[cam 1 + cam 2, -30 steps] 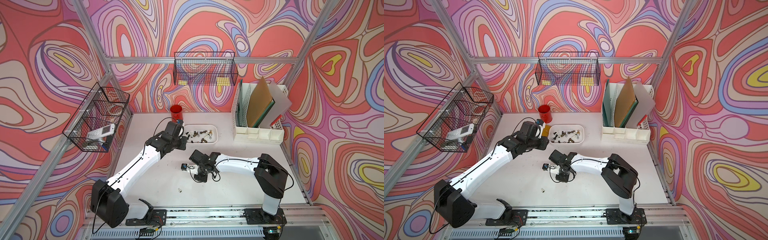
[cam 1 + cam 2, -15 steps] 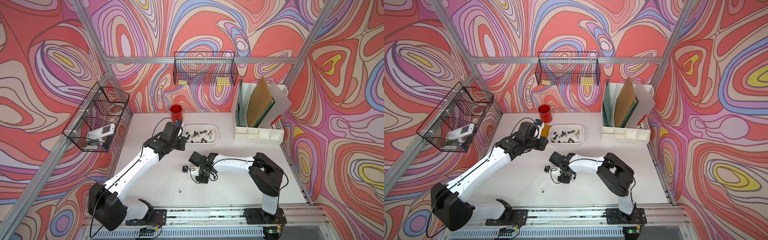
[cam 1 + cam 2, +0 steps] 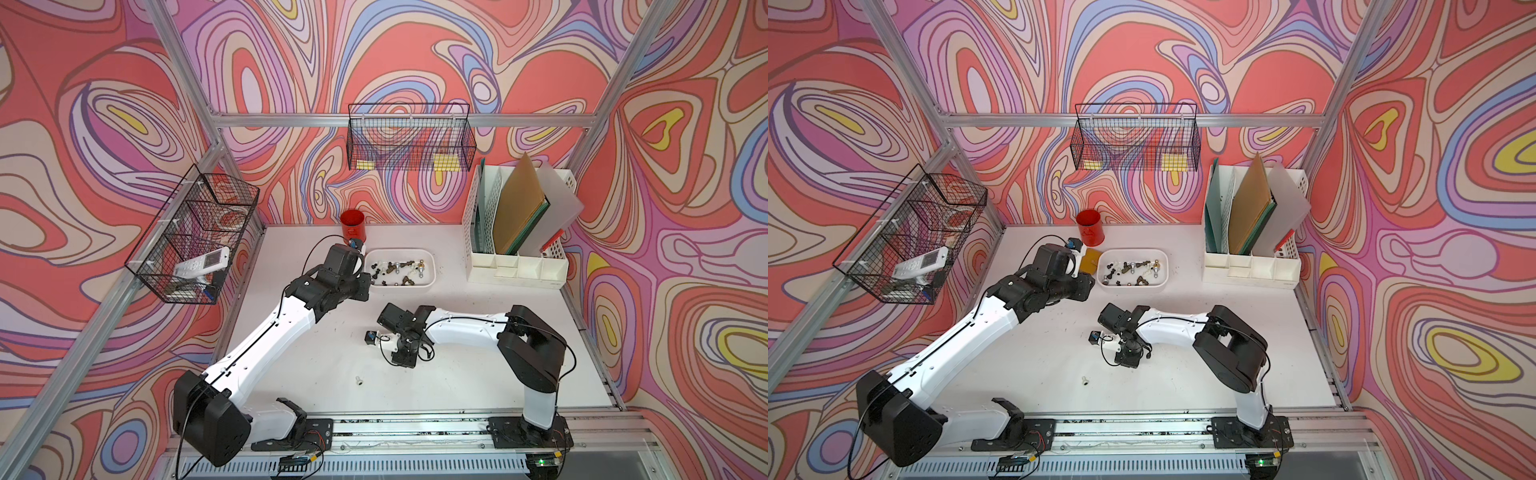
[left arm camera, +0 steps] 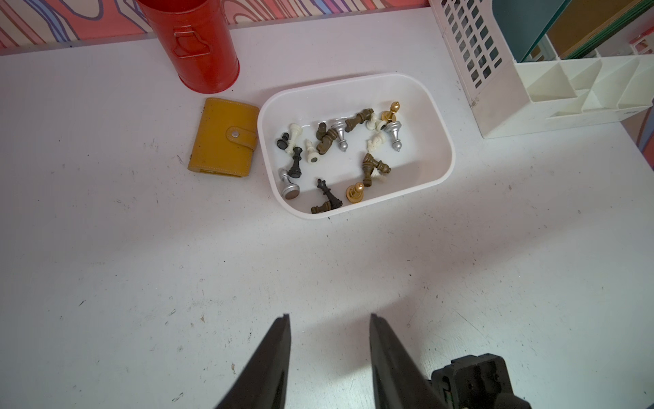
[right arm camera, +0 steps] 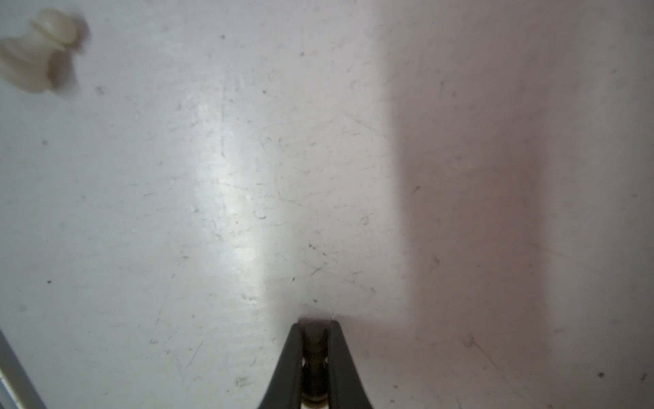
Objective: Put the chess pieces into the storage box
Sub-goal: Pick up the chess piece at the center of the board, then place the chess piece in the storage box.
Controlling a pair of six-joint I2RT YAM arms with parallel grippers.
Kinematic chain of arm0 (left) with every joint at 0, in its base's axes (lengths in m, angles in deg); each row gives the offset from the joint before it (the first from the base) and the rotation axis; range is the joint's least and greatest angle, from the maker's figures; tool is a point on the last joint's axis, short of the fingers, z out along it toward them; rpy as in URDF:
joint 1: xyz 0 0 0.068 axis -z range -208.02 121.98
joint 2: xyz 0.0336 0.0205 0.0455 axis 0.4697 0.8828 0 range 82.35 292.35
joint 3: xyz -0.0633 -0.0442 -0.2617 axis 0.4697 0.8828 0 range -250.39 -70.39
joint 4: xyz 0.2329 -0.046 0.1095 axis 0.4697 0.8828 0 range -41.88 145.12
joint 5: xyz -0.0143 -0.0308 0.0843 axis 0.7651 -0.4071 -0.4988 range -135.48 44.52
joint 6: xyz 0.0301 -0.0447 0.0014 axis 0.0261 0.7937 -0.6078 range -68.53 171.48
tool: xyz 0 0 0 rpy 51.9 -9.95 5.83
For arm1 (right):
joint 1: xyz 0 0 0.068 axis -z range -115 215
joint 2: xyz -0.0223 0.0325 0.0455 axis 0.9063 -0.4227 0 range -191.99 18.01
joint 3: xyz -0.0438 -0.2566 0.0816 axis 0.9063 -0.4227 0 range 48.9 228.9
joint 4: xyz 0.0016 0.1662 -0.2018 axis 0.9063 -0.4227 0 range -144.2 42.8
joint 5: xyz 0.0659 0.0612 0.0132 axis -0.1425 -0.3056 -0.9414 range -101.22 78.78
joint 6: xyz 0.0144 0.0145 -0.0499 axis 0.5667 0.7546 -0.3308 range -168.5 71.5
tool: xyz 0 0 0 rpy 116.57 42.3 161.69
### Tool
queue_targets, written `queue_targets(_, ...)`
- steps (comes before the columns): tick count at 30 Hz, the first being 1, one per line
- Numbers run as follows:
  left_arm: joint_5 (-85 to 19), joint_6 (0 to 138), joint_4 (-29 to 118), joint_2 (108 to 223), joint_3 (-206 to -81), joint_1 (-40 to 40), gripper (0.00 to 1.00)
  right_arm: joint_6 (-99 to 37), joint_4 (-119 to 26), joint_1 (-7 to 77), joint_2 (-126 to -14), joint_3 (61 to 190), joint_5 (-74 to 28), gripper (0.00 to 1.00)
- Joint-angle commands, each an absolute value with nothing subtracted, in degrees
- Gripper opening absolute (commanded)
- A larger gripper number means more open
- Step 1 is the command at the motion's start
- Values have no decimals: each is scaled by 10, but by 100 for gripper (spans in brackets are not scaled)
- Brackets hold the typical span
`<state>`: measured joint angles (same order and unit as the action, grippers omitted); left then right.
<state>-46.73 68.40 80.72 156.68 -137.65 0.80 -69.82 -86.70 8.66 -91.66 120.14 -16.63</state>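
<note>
Right gripper [image 5: 315, 324] tip-down at table [image 5: 247, 177] — bronze chess piece [image 5: 315, 356] inside

Both top views look down from high above the front of the table [image 3: 457, 374], facing the back wall [image 3: 395, 62], far enough to hold the whole table. The 2 share almost the whole scene, shifted slightly sideways. The left wrist camera looks from a moderate height over the left fingers [image 4: 269, 361] toward the storage box [image 4: 446, 148], also in both top views. The right wrist camera sits very near the table, just behind the right fingers [image 5: 292, 361].
</note>
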Motion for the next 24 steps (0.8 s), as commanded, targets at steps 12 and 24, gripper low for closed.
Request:
queue_targets(12,-462,732,875,1511,-1334,5,42,-566,-666,234,-853,1242,-217,8)
queue_targets(24,-395,835,968,1454,-1226,5,43,-510,-530,327,-1029,1420,-161,9)
